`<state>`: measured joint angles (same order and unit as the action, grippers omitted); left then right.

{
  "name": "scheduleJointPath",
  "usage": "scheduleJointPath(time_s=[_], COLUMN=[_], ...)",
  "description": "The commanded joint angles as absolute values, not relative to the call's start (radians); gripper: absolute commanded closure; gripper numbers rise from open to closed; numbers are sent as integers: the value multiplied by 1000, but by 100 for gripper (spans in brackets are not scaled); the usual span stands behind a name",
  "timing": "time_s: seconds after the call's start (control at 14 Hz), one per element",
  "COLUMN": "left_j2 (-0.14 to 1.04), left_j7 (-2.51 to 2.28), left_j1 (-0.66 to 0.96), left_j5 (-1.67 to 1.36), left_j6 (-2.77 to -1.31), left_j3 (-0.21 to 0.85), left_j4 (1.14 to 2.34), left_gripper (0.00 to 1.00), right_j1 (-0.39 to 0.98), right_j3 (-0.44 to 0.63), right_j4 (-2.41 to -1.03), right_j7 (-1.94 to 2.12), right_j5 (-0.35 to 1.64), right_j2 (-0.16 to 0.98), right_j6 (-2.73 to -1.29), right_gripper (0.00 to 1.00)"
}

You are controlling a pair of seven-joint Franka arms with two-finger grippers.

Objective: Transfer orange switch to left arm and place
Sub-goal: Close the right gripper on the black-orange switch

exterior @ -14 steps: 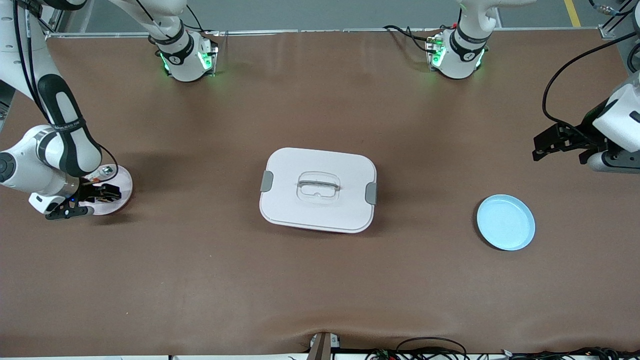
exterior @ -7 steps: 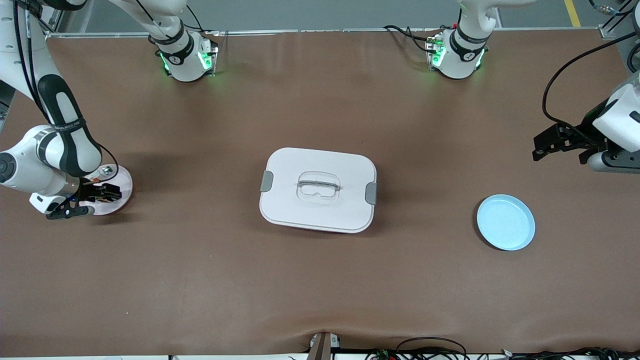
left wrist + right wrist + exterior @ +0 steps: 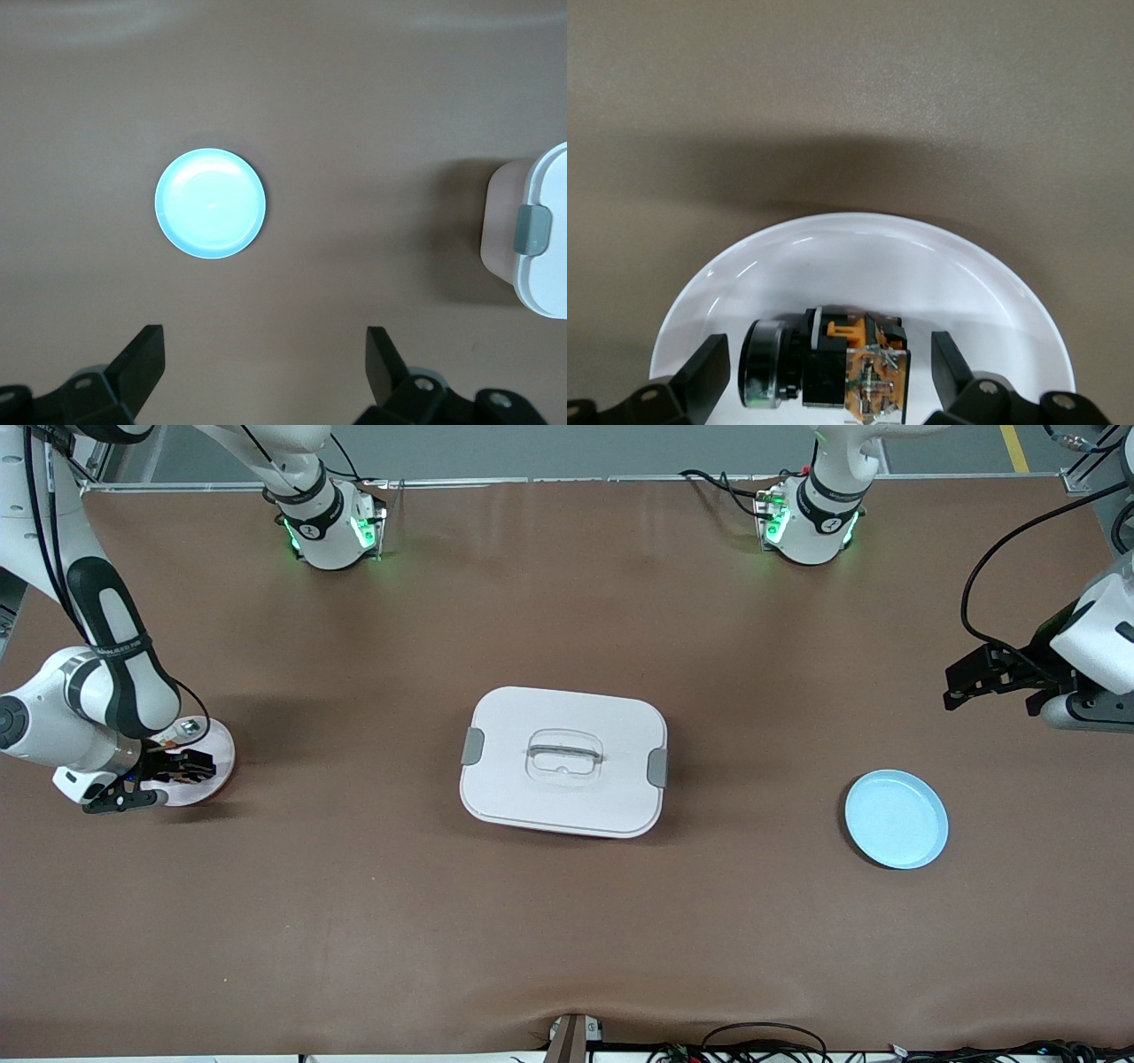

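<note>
While both arms reach out from their bases along the 12 o'clock edge of the front view, the brown table [image 3: 567, 939] carries everything else. The right arm [image 3: 97, 691] bends down at the 9 o'clock side, its forearm dropping steeply and its wrist turned so the right pincer [image 3: 182, 766] sits low over the white plate [image 3: 217, 766]. Its jaws stand wide apart, one on each side of the orange switch [image 3: 833, 367], gripping nothing; whether the fingers touch the switch cannot be told. The left arm [image 3: 1094, 655] waits at the 3 o'clock side, held up above the table, and the left pincer [image 3: 961, 682] points down at the table with its jaws fully spread and nothing between them.

The box [image 3: 563, 761] lies at the centre of the table, lid on, a grey latch at each short end. The blue plate [image 3: 896, 819] rests at about 4 o'clock from the box, toward the left arm's end of the table, well apart from it. The white plate lies at 9 o'clock from the box, toward the right arm's end. The orange switch lies on its side in the white plate, between the right pincer's fingers [image 3: 700, 376].
</note>
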<state>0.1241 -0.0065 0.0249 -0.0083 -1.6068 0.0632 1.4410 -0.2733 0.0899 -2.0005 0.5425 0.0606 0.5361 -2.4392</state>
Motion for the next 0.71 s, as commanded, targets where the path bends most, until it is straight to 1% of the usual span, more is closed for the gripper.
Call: scheduleJointPath(time_s=[0.0,0.07,0.14,0.29,0.36,0.64], left_j2=[114,114,114,114,114,114], left_j7=[0,0,0,0,0,2], left_j1=[21,21,21,21,21,21], left_j5=[-9,-9,-9,-9,-9,-11], left_j6=[-1595,-1595,-1595,-1595,-1595,-1595], left_j3=[64,64,64,64,64,66], left_j4=[1440,1439,1439,1439,1439,1439], left_gripper=[0,0,0,0,0,0], right_j1=[-284,-285,-285,-285,-285,-282], right_j3=[84,84,84,84,84,84], right_j4=[-1991,-1990,-1990,-1988,-1987,-1979], right_j7=[558,561,561,557,557,551], right_j5=[75,75,75,75,75,75], right_j2=[546,546,546,546,546,545], right_j6=[-2430,-2425,-2422,-2416,-2410,-2402], right_gripper=[5,16,33,80,100,100])
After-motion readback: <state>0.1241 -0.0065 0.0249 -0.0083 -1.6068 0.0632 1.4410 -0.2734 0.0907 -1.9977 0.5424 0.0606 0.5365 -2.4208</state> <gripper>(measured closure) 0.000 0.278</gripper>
